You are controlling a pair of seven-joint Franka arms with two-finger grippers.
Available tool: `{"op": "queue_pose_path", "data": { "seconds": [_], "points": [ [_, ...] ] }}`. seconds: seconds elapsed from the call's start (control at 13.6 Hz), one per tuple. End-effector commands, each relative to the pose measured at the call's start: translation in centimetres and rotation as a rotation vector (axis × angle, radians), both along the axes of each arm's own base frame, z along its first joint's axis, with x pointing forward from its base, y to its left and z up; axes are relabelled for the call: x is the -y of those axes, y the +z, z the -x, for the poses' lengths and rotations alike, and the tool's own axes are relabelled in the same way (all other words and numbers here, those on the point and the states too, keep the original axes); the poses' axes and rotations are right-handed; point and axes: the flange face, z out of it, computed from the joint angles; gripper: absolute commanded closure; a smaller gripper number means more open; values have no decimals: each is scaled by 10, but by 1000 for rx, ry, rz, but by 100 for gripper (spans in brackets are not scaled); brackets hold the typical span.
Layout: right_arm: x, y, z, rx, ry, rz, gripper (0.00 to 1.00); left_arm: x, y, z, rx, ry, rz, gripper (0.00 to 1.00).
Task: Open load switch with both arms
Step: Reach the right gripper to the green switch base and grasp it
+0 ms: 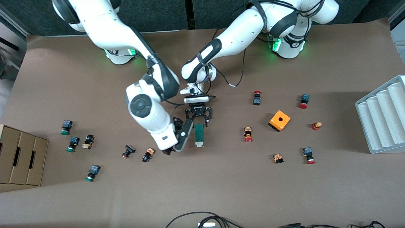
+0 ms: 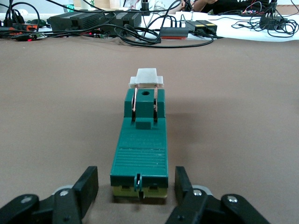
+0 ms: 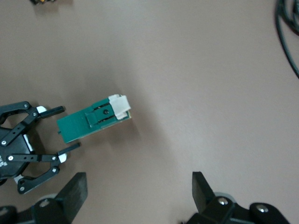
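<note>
The load switch (image 1: 198, 135) is a slim dark-green block with a white piece at the end nearer the front camera, lying flat mid-table. In the left wrist view the load switch (image 2: 140, 149) points away, white piece farthest. My left gripper (image 1: 198, 122) (image 2: 138, 186) is low over the switch's green end, its fingers (image 2: 86, 186) straddling that end with a narrow gap on each side. The right wrist view shows the switch (image 3: 93, 120) with the left gripper (image 3: 70, 128) around its end. My right gripper (image 1: 180, 139) (image 3: 138, 191) hangs open over bare table beside the switch, toward the right arm's end.
An orange cube with a hole (image 1: 279, 120) and several red-capped buttons (image 1: 248, 134) lie toward the left arm's end, by a grey ribbed tray (image 1: 383, 120). Green-capped buttons (image 1: 73, 144) and a cardboard box (image 1: 19, 158) sit toward the right arm's end. Cables (image 1: 196, 218) cross the front edge.
</note>
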Motion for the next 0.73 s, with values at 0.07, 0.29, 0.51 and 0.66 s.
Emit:
{"op": "queue_pose_path", "data": {
  "seconds": [0.07, 0.29, 0.51, 0.66],
  "points": [
    [-11, -21, -16, 91, 71, -3, 0, 10, 1, -7, 27, 10, 30, 28],
    [-22, -29, -18, 119, 79, -13, 0, 10, -5, -7, 22, 17, 36, 28],
    [-32, -40, -19, 120, 94, -10, 0, 11, -5, -5, 24, 13, 37, 29],
    [-48, -51, -11, 115, 117, -2, 0, 12, -6, -3, 24, 9, 36, 28]
  ]
}}
